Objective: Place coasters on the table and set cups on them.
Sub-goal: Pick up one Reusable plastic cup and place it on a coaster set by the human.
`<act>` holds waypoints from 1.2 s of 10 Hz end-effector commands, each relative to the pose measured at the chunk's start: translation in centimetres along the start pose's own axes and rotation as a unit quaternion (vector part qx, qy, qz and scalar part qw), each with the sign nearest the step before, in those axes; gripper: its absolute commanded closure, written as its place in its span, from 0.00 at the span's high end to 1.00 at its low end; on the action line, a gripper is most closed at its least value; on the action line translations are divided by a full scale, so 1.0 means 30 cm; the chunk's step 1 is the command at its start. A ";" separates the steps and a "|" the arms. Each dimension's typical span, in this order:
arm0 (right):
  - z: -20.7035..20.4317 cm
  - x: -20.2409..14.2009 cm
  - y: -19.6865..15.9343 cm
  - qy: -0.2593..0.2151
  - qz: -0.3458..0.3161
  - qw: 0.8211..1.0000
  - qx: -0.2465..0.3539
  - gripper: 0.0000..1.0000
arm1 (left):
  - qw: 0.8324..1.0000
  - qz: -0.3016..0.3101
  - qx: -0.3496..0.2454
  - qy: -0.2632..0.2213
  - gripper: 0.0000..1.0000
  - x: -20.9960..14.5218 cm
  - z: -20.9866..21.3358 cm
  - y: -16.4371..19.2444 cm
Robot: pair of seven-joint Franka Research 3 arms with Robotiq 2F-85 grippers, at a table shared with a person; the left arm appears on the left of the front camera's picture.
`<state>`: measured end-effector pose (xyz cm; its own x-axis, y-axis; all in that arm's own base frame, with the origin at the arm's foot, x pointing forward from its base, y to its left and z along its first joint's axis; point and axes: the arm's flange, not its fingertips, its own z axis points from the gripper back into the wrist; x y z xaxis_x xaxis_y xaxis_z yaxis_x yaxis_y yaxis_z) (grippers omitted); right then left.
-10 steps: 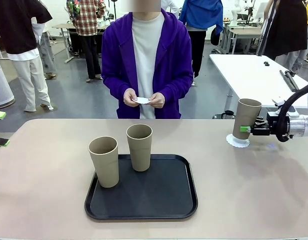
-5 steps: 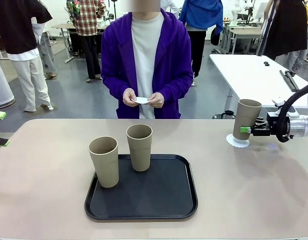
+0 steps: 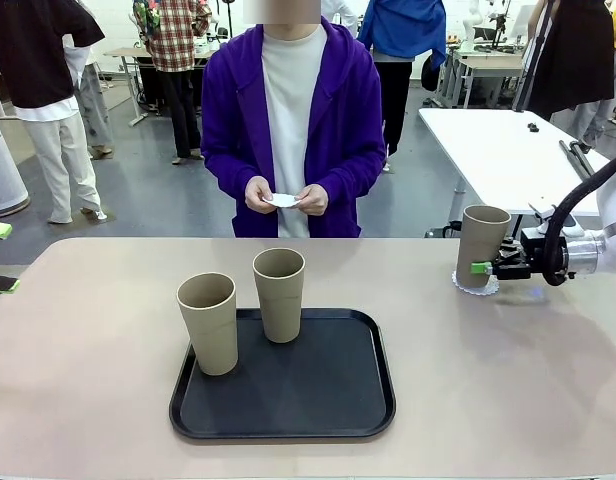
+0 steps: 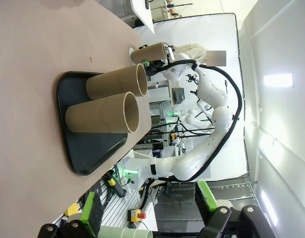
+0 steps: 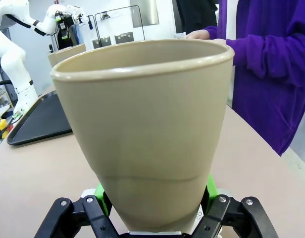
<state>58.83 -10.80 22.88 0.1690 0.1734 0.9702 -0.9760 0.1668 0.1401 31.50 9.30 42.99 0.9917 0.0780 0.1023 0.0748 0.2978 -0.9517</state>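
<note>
Clamping the tall tapered matte tan tumbler (image 3: pixel 485 235) low on its wall, your right gripper (image 3: pixel 483 268) is closed firmly on it, its base on or just above the white scalloped paper coaster (image 3: pixel 494 287) near the beige tabletop's (image 3: pixel 88 380) far right corner. Probably light, stiff, smooth: hold low, squeeze gently.

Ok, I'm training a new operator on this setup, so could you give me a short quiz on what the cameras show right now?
1. True or false: the right gripper is shut on a cup.
2. How many cups stand on the black tray?
3. What is in the person's hands? A) a cup B) a white coaster C) a spoon
Key: 1 true; 2 two; 3 B.
</note>
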 end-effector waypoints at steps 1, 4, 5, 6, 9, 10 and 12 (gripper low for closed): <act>-0.003 -0.005 -0.019 0.004 0.017 1.000 0.005 0.82 | 1.000 -0.008 -0.007 -0.002 1.00 -0.001 0.005 -0.001; -0.005 -0.017 -0.031 0.006 0.013 1.000 0.009 0.82 | 1.000 -0.008 -0.007 -0.002 1.00 -0.001 0.005 -0.001; 0.001 -0.019 -0.032 0.005 0.013 1.000 0.009 0.82 | 1.000 -0.008 -0.007 -0.002 1.00 -0.001 0.005 -0.001; 0.008 -0.022 -0.031 0.004 0.013 1.000 0.010 0.82 | 1.000 -0.008 -0.007 -0.002 1.00 -0.001 0.005 -0.001; 0.024 -0.018 -0.025 -0.001 0.017 1.000 0.010 0.82 | 1.000 -0.008 -0.007 -0.002 1.00 -0.001 0.005 -0.001; 0.025 -0.020 -0.026 -0.001 0.017 1.000 0.010 0.82 | 1.000 -0.008 -0.007 -0.002 1.00 -0.001 0.005 -0.001; 0.020 -0.029 -0.035 0.000 0.012 1.000 0.011 0.82 | 1.000 -0.008 -0.007 -0.002 1.00 -0.001 0.005 -0.001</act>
<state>58.93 -11.54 22.13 0.1615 0.1712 0.9719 -0.9762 0.1723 0.1319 31.50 9.30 42.99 0.9917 0.0780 0.1023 0.0748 0.2978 -0.9517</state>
